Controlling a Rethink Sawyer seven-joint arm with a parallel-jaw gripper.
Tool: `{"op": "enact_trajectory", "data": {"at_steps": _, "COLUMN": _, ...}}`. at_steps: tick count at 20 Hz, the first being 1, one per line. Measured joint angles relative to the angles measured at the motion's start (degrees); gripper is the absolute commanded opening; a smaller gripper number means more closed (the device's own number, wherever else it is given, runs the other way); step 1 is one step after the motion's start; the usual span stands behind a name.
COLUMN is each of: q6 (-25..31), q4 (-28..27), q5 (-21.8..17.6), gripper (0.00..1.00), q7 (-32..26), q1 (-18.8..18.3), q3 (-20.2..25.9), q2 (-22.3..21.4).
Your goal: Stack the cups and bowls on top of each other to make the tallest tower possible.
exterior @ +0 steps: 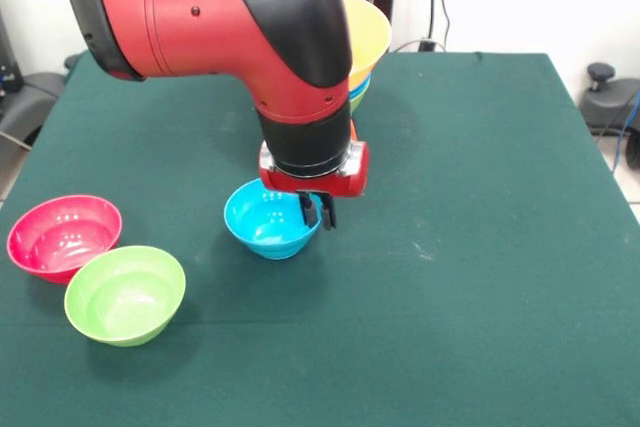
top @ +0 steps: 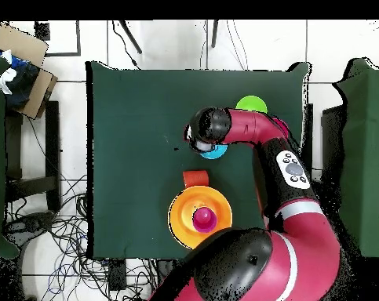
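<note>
From above, the red arm (top: 259,137) reaches over the dark green surface (top: 133,133) and covers most of a light-blue bowl (top: 216,152), a green bowl (top: 251,103) lies beyond, and the wide orange-yellow bowl (top: 188,223) holds a purple cup (top: 202,218).

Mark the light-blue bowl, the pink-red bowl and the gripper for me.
light-blue bowl (exterior: 262,219), front view, on its inner floor.
pink-red bowl (exterior: 62,235), front view, on its inside.
gripper (exterior: 320,213), front view, between its dark fingertips at the blue bowl's rim.
</note>
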Motion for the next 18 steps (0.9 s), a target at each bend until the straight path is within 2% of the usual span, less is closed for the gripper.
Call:
{"op": "enact_trajectory", "data": {"at_steps": 12, "q6": 0.0, "q4": 0.78, "q5": -1.13, "gripper": 0.0, "q7": 0.0, "q1": 0.3, "q3": 0.01, "q2": -2.02}}
{"op": "enact_trajectory", "data": {"at_steps": 18, "q6": -0.01, "q4": 6.74, "q5": -1.08, "gripper": 0.0, "q7": 0.0, "q1": 0.3, "q3": 0.01, "q2": -8.01}}
